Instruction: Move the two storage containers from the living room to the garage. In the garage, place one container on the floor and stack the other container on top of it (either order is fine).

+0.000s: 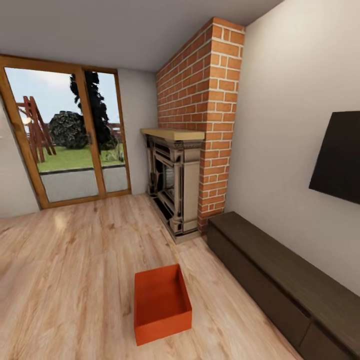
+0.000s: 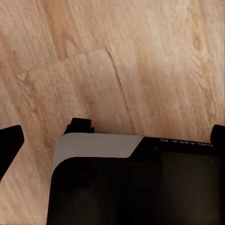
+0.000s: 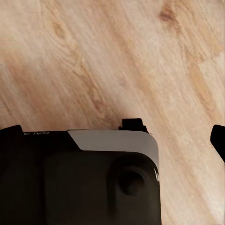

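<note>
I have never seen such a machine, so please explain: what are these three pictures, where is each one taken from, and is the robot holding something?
This is a simulated wheeled robot with two arms. The big picture comes from its head camera and looks into a living room: an orange-red storage container stands on the wood plank floor, near a brick fireplace, a long dark cabinet and a wall TV. The two small pictures come from cameras on the wrists, pointing down at the same wood floor past the robot's dark body. Nothing held is visible, and whether the grippers are open cannot be told.

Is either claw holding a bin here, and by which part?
Nothing is held. The one bin in sight sits alone on the wood floor, and both wrist views look down at bare planks.
</note>
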Controlling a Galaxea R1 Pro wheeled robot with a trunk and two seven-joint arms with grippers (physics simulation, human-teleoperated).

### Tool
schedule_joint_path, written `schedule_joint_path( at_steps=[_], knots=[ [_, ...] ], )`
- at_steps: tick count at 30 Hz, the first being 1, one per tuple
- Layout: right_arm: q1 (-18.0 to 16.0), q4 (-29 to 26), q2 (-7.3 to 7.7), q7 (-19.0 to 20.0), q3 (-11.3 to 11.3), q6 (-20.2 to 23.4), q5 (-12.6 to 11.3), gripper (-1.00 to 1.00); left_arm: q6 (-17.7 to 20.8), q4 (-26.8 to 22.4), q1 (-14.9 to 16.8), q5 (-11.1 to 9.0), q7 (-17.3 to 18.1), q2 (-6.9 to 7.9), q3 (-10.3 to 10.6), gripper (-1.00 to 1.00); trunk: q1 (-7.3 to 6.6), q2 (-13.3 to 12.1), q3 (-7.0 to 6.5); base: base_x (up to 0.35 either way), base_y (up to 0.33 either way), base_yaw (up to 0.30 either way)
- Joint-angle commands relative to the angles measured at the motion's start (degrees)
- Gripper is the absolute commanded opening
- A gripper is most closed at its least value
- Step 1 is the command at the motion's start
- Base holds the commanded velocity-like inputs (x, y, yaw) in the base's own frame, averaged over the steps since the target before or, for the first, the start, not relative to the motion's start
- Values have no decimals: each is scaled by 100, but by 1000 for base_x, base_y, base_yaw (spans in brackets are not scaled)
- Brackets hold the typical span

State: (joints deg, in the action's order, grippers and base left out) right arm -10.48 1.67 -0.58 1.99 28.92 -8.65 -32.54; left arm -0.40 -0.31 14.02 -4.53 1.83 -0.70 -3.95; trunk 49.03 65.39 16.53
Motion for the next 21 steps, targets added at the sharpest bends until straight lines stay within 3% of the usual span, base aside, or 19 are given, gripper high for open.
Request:
schedule_joint_path(
  at_steps=[1, 21],
  knots=[
    [-6, 18, -1, 23, 44, -32, -60, 100, -4, 4, 5, -48, 19, -1, -35, 100, 3, 4, 7, 314, 0, 218],
    [-6, 18, 6, 29, 44, -32, -60, 100, -4, 4, 5, -52, 19, 5, -35, 100, 3, 4, 7, 290, 0, 24]
  ],
)
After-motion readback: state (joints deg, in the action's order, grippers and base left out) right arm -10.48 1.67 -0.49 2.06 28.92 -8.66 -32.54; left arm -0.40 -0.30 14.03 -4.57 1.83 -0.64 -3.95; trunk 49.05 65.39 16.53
